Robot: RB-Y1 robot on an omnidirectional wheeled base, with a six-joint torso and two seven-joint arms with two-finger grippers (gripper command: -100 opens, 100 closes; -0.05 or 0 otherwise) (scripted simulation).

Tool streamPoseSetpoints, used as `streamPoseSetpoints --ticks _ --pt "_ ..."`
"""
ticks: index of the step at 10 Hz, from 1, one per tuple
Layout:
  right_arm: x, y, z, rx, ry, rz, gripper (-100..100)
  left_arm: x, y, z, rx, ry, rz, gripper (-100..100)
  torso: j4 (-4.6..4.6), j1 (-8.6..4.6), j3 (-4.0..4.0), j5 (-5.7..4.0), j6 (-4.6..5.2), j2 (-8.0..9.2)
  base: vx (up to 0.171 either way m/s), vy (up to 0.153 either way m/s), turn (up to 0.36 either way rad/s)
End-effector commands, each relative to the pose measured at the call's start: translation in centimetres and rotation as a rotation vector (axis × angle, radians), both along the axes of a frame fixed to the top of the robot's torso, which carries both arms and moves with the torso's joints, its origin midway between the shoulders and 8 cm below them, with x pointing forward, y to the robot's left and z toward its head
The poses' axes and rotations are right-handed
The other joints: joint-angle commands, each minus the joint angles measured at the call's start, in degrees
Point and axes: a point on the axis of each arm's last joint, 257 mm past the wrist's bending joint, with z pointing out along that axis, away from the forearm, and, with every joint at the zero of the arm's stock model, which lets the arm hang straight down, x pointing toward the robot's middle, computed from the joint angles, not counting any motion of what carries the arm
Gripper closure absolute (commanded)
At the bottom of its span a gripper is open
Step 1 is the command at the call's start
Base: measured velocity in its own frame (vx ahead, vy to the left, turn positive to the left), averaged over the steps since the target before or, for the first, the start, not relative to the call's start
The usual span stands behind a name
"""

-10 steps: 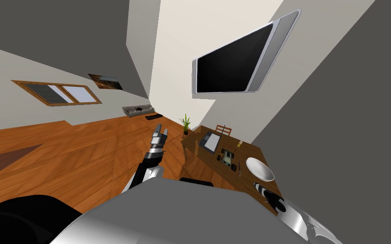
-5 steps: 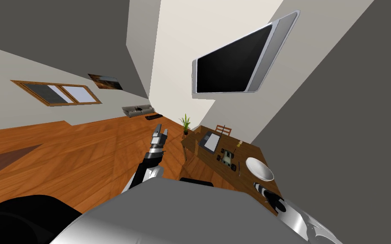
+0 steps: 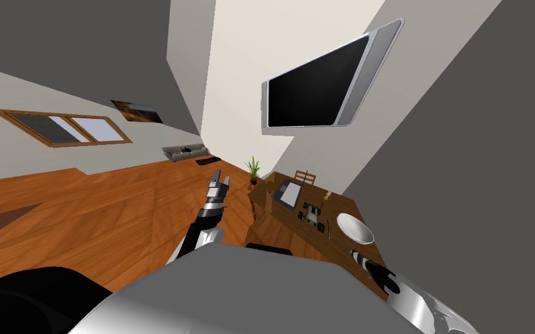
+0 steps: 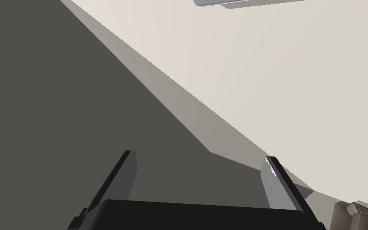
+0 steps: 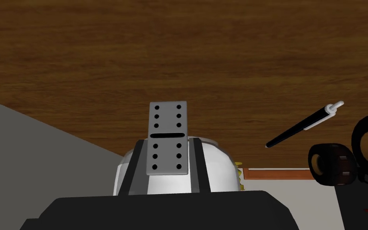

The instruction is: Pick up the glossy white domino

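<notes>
The right jaws are closed on the domino (image 5: 168, 119). The two thin grey fingers (image 5: 199, 167) press on its long sides. The domino is pale grey-white, with black dots and a black bar across its middle. It stands up straight in the grip, and its top half pokes up past the finger tips. I think it is up off the brown tabletop (image 5: 179, 48), but I can't see its bottom end.

Here is what has changed. Since half a second ago, the whole room has slid a little in the head view. The window (image 3: 63, 126) now sits further to the left. The room did not move, so the robot has turned its head or body a bit. The right jaws, at the near end of the tabletop, have also come back a tiny bit toward the robot. I think this means the grab is done and the robot is starting to carry the domino away. The job looks almost finished, as long as the squeeze holds.

Just behind the domino is a white bowl (image 5: 219, 169). A little further on, a black pen (image 5: 303, 125) lies on the wood. Beside it is a toy car (image 5: 331, 163) with fat black wheels.

The left jaws are out over the wood floor (image 3: 86, 220). They are wide apart, with nothing in them.

Far off, past the end of the tabletop, stands a small green plant (image 3: 253, 168). A big dark screen (image 3: 318, 81) hangs on the wall above.
</notes>
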Motion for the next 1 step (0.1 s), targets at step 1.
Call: streamPoseSetpoints --ticks 1 --pt "0.0 0.0 0.0 0.0 0.0 0.0 0 0.0 0.0 0.0 0.0 0.0 0.0 0 0.0 0.0 0.0 0.0 0.0 0.0 -0.001 0.006 0.0"
